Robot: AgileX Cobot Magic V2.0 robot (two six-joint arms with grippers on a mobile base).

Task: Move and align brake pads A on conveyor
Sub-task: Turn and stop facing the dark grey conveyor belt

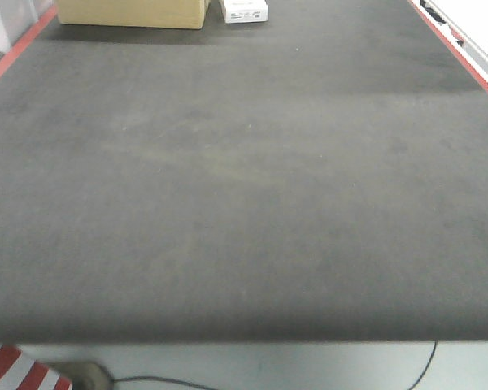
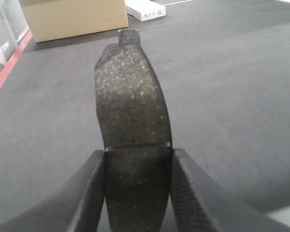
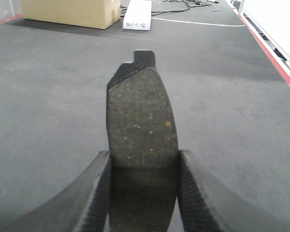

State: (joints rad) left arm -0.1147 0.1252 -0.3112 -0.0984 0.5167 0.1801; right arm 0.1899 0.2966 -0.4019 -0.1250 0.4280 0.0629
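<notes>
Left fingers [image 2: 89, 193] pinch one brake pad [image 2: 130, 96]; right fingers [image 3: 94, 193] pinch another pad [image 3: 142, 111].
Both point toward 12 o'clock over the conveyor [image 1: 244, 203], likely so they land parallel.

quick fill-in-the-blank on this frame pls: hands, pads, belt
The left hand holds the left brake pad, the right hand holds the right brake pad: ____ pads held in total.
Pads lying on the conveyor in the front view, as a number: ____.
The conveyor's frame is coloured ____.
The small box beside the cardboard box is coloured ____.
Missing words: two; zero; red; white.
</notes>
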